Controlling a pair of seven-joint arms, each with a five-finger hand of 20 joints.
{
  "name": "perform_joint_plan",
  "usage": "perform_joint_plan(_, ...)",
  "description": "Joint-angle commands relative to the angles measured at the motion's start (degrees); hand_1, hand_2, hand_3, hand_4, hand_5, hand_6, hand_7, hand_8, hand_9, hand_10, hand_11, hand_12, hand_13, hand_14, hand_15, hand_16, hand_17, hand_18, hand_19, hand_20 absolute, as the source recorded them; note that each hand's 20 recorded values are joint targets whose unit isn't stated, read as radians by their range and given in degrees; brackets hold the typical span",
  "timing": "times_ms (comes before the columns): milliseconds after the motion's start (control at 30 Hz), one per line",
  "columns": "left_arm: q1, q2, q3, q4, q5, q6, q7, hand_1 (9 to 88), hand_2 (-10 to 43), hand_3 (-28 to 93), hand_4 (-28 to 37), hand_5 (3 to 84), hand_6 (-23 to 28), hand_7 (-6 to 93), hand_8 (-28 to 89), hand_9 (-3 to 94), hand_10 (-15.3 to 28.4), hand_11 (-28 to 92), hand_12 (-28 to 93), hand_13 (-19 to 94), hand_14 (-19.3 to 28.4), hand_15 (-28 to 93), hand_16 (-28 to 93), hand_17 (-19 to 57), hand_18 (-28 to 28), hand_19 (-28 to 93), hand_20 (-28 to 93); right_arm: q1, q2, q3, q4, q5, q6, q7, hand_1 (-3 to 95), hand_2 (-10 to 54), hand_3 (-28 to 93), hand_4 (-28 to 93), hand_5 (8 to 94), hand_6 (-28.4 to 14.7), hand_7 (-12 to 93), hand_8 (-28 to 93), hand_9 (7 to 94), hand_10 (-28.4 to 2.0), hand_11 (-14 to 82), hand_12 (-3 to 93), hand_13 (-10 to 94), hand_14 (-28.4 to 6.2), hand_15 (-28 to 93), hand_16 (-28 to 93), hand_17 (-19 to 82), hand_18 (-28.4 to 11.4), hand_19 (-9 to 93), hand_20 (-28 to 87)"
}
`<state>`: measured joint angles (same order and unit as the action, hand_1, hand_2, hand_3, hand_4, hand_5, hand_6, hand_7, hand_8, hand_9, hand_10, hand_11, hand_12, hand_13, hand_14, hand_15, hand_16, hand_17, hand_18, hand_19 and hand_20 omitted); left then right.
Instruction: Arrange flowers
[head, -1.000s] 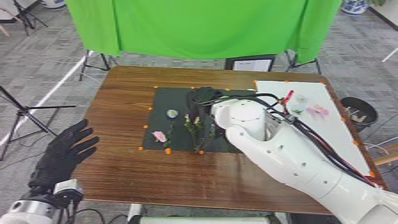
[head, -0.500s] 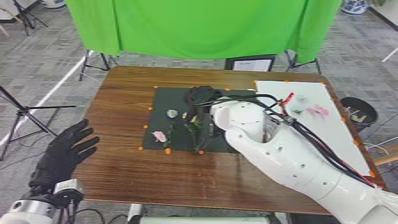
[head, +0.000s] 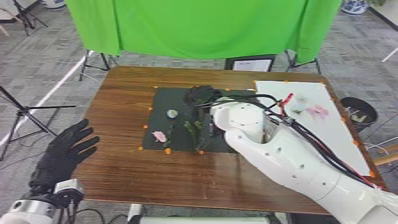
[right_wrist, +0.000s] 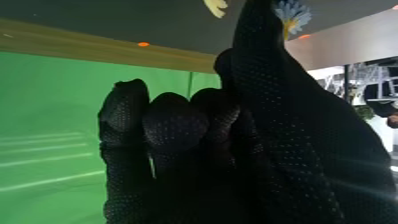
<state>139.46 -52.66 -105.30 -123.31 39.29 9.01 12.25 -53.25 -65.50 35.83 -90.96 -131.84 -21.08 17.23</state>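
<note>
The right hand (head: 202, 95) is over the dark mat (head: 161, 105), its grip unclear; a pink flower (head: 159, 136) lies there; the left hand (head: 62, 154) is spread wide.

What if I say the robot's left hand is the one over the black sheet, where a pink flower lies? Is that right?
Not quite: it's the robot's right hand that is over the black sheet. The head view shows the left hand down by the table's left edge. A pink flower does lie on that sheet.
</note>
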Motion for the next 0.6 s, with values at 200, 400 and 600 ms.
perform_joint_plan(200,0.31,-0.41,0.12,0.23,-0.06,-0.49,-0.21,27.0,-2.1,70,-26.7,26.3,4.2,25.3,-13,23.6,11.8,22,19,20,16.0,33,0,-9.6,22.7,42,9,-0.18,2.3,3.68,-0.07,-0.3,9.43,5.89,38.1,1.1,84,-28,48.5,-0.7,60,5,61.5,-9.1,39.2,48.7,62,-7.9,75,31,25,-20.5,79,51)
perform_joint_plan(400,-0.08,-0.45,0.25,0.24,0.01,-0.6,-0.57,27.0,-2.0,69,-26.6,26.3,4.2,25.3,-13,23.7,11.8,22,19,20,16.1,33,1,-9.6,22.6,42,9,-0.67,2.17,2.79,1.05,-4.14,2.85,4.57,45.6,9.8,90,-24,57.2,0.7,29,-15,64.7,-8.1,19.6,21.2,63,-4.6,64,40,24,-19.9,79,48)
perform_joint_plan(600,-0.17,-0.64,0.4,0.28,0.1,-0.55,-0.61,26.9,-1.9,70,-26.6,26.3,4.2,25.3,-13,23.7,11.7,22,19,20,16.1,33,1,-9.6,22.7,42,9,-0.75,1.86,2.33,1.21,-5.03,-0.47,2.62,45.3,13.8,93,-19,64.1,3.1,26,-17,70.5,-6.8,16.3,17.5,65,-4.6,67,40,19,-21.3,93,33)
